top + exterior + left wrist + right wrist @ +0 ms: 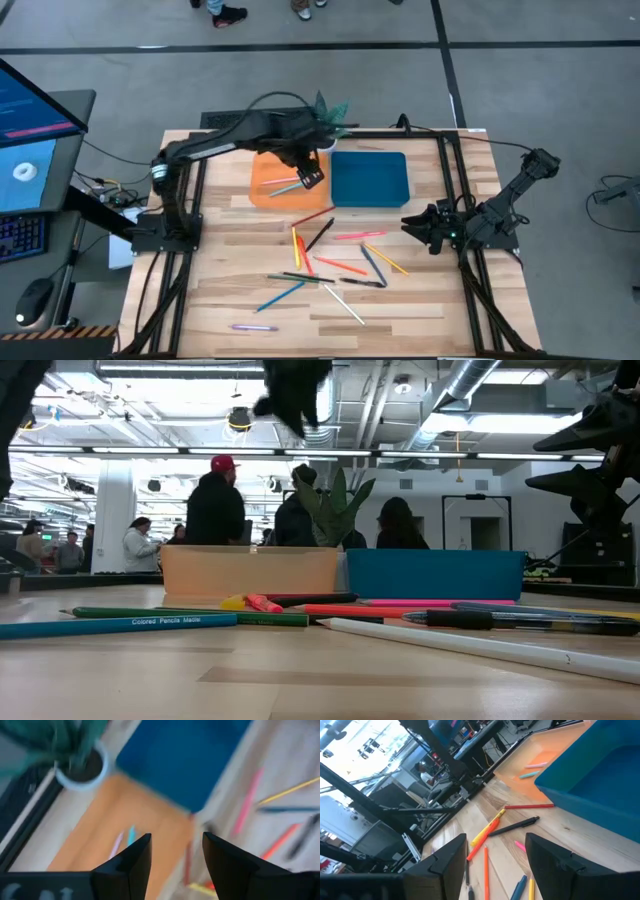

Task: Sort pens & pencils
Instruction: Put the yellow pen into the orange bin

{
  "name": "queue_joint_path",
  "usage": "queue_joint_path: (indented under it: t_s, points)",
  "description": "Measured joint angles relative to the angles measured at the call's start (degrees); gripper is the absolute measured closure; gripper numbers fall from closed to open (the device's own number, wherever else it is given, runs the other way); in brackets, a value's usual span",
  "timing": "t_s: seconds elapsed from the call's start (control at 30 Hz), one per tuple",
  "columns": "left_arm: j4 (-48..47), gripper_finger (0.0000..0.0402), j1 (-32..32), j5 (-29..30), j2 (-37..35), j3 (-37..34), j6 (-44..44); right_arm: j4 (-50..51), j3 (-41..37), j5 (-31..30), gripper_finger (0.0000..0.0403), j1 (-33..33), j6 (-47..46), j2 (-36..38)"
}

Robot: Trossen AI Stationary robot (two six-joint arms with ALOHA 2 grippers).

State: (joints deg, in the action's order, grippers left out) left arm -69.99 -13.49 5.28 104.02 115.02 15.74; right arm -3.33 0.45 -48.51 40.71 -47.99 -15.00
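white pencil (480, 645) nearest you, running left-right | your left gripper (311, 178) hovers over orange tray (262, 185), fingers wide, empty | right gripper (418, 225) parked right, wide

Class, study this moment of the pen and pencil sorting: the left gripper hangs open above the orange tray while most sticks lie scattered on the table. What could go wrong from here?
1. The pens and pencils overlap in a loose pile, so a grasp may catch two at once or nudge neighbours.
2. The open left gripper works close to the small green potted plant behind the flat orange tray; a swing could tip it.
3. The flat blue tray looks empty; sorting may go one-sided.
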Motion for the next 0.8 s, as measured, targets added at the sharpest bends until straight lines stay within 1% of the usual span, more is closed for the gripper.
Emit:
queue_joint_path:
  t_s: [0.23,0.33,0.47,0.6,0.7,0.8]
  points:
    - [10.45,0.0236,7.76,3.51,-9.77,0.0,3.98,0.04,0.0,0.0,0.0178,0.0,-0.02,-0.02]
    - [16.5,0.0236,11.53,2.41,-13.12,0.0,4.46,0.05,0.0,0.0,0.0178,0.01,0.04,-0.01]
    - [23.46,0.0236,17.28,-0.86,-16.07,0.02,4.62,0.04,0.0,-0.01,0.0178,0.02,0.03,-0.02]
    - [26.11,0.0236,23.31,-0.71,-16.93,0.04,6.35,0.04,0.0,-0.02,0.0178,0.02,0.02,0.0]
    - [24.53,0.0236,27.06,4.21,-16.72,0.04,10.32,0.04,0.0,-0.01,0.0178,0.02,0.0,0.0]
    - [20.37,0.0236,29.66,11.81,-15.79,0.04,17.01,0.04,0.0,0.0,0.0178,0.02,0.0,0.0]
